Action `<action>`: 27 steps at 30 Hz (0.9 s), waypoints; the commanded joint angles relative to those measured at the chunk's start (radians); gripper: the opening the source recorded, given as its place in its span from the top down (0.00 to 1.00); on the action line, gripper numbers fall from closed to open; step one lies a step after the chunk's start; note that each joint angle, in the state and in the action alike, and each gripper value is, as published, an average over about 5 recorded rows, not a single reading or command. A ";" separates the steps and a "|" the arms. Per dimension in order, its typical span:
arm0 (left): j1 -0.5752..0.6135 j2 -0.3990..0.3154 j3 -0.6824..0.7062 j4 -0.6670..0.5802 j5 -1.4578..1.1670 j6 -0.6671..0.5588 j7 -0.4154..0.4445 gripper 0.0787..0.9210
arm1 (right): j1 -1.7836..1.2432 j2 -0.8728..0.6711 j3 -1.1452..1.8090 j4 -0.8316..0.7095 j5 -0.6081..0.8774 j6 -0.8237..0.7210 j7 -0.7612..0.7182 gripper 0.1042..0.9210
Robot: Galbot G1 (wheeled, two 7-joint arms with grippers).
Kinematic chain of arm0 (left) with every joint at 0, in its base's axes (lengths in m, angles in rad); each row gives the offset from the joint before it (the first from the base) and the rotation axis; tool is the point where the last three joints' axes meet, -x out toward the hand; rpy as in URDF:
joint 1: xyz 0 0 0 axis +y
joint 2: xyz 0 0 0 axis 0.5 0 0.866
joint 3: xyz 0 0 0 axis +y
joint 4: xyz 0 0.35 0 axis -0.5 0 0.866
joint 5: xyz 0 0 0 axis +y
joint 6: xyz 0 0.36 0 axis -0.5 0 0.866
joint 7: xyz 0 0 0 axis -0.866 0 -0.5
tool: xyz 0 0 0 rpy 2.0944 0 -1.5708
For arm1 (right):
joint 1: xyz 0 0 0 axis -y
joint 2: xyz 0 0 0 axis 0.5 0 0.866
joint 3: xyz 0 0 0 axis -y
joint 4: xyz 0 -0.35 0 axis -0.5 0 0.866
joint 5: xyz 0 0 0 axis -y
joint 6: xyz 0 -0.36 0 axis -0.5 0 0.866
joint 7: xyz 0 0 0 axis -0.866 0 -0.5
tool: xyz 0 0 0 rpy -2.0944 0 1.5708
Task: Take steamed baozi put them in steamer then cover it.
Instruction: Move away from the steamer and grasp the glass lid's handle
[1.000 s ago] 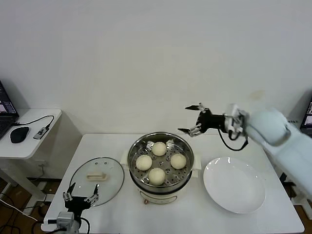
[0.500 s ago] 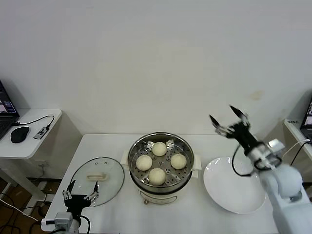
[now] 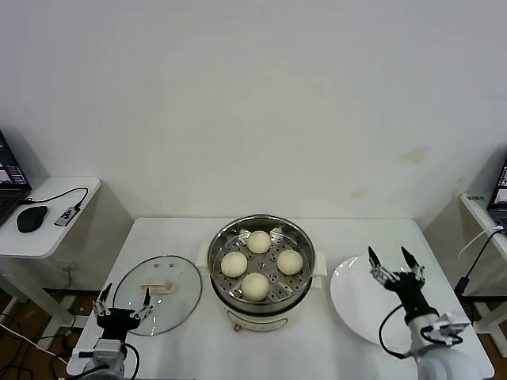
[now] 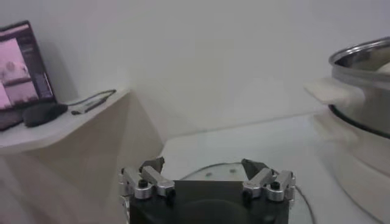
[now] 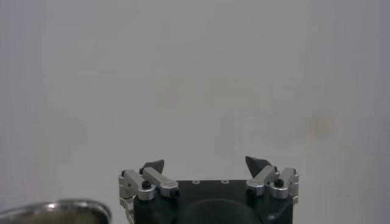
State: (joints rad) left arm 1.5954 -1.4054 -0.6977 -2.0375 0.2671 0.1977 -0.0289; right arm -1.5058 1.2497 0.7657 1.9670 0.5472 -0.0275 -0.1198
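The steamer (image 3: pixel 261 305) stands mid-table with several cream baozi (image 3: pixel 255 286) on its perforated tray, uncovered. The glass cover (image 3: pixel 179 299) lies flat on the table to the steamer's left, cream handle (image 3: pixel 156 286) up. My left gripper (image 3: pixel 125 299) is open at the cover's near edge, holding nothing. In the left wrist view the gripper (image 4: pixel 203 164) points over the cover (image 4: pixel 210 172), with the steamer (image 4: pixel 365 91) off to one side. My right gripper (image 3: pixel 388 257) is open and empty over the white plate. In the right wrist view the gripper (image 5: pixel 206 163) faces the wall, with the steamer rim (image 5: pixel 55 210) at the corner.
An empty white plate (image 3: pixel 360 313) lies right of the steamer. A low side table (image 3: pixel 47 229) at the far left carries a laptop (image 4: pixel 21 61), a mouse (image 3: pixel 32 218) and a cable. The wall is close behind the table.
My right arm has swung from behind the steamer down to the near right, over the plate, still open. My left gripper has shifted slightly up and to the left.
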 commanded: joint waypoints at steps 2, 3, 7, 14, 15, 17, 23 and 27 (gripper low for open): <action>-0.065 0.082 0.116 0.174 0.989 -0.079 -0.310 0.12 | -0.083 0.059 0.033 -0.020 0.000 0.020 0.026 0.12; -0.076 0.093 0.123 0.189 1.025 -0.081 -0.301 0.12 | -0.078 0.058 0.033 -0.020 -0.001 0.018 0.025 0.12; -0.124 0.136 0.133 0.250 1.046 -0.155 -0.257 0.12 | -0.069 0.052 0.028 -0.018 0.002 0.012 0.022 0.12; -0.196 0.165 0.119 0.403 1.045 -0.372 -0.189 0.12 | -0.066 0.035 0.013 -0.020 -0.016 0.008 0.011 0.12; -0.197 0.165 0.117 0.409 1.053 -0.370 -0.175 0.12 | -0.065 0.036 0.012 -0.020 -0.020 0.009 0.009 0.12; -0.191 0.165 0.118 0.412 1.065 -0.354 -0.145 0.12 | -0.063 0.041 0.008 -0.024 -0.036 0.015 0.006 0.12; -0.168 0.160 0.113 0.405 1.106 -0.285 -0.103 0.12 | -0.051 0.068 -0.015 -0.044 -0.094 0.042 0.005 0.12; -0.162 0.159 0.112 0.406 1.098 -0.246 -0.095 0.12 | -0.047 0.080 -0.021 -0.050 -0.100 0.047 0.006 0.12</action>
State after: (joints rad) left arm 1.4506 -1.2622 -0.5943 -1.6956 1.2522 -0.0551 -0.1588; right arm -1.5499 1.3126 0.7528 1.9272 0.4835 0.0046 -0.1136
